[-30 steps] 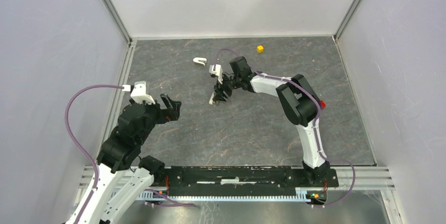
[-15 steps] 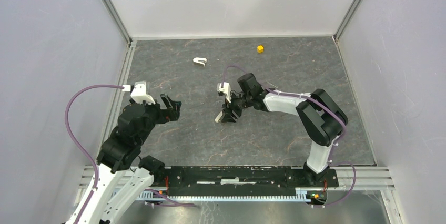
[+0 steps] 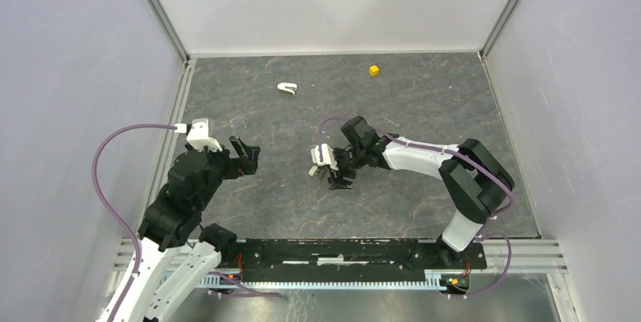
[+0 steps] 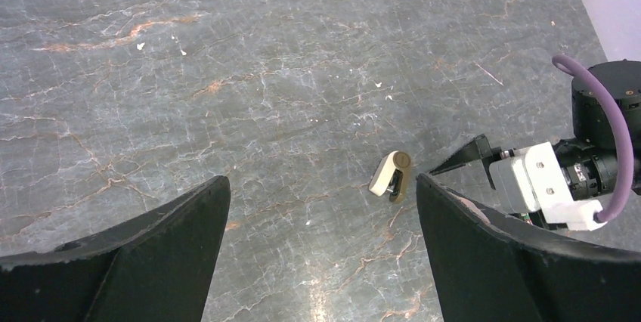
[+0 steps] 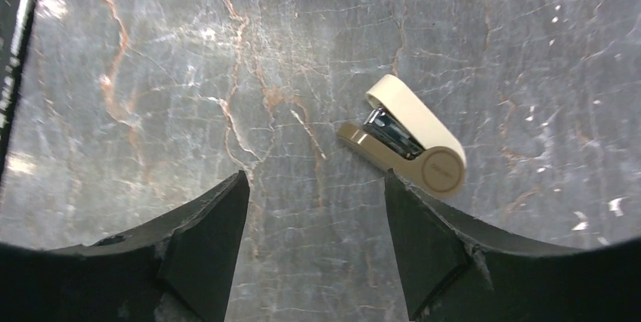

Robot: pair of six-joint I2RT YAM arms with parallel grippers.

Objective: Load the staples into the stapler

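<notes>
On the table, stapler lying free, right gripper parted beside it

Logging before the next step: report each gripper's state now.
Left gripper: open, holding nothing.
Right gripper: open, holding nothing; the stapler lies loose by one fingertip.

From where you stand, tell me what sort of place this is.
Probably a lab robot test cell: pale walls on metal rails enclose a stone-patterned tabletop, the left arm and right arm are bolted at its near edge, and small props like a stapler lie about.
</notes>
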